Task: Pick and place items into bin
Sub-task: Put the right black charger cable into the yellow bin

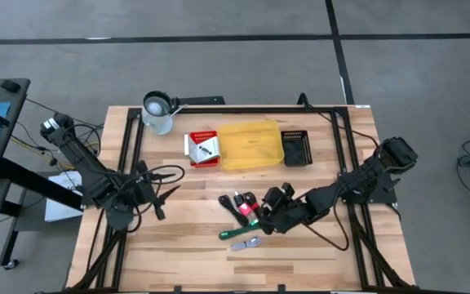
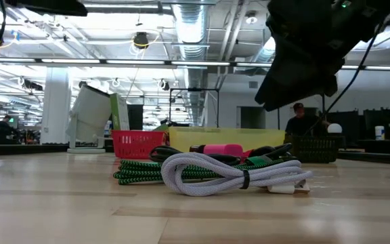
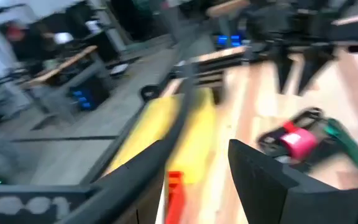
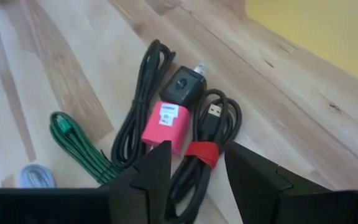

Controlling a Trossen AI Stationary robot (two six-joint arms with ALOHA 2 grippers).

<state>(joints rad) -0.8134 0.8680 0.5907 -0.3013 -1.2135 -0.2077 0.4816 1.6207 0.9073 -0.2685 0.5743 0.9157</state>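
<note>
1. Nearest the low camera sits a coiled white cable (image 2: 232,177), with a green braided cable (image 2: 141,171) tucked just behind it on the tabletop (image 1: 186,245).
2. Right end effector (image 4: 196,165) hovers directly over the little pile. Its fingers are apart, straddling a black cable with a red strap (image 4: 205,149). Nothing is clamped yet.
3. Touching that cable is a pink charger block (image 4: 165,127) with a black plug head, then another black cord (image 4: 138,106) beside it.
4. Yellow bin (image 1: 250,144) is on the far side of the pile, with a red basket (image 1: 203,149) on its left and a black basket (image 1: 297,147) on its right.
5. Left end effector (image 1: 155,200) is moving at the left side of the tabletop, fingers apart, holding nothing.
6. My worry is that everything is bunched together. Closing down here could pinch the pink block along with the cable, or snag only one loop, so the coil unravels and drags its neighbours on the way up.
7. A dangling cable could also catch the bin's rim and flop outside.
</note>
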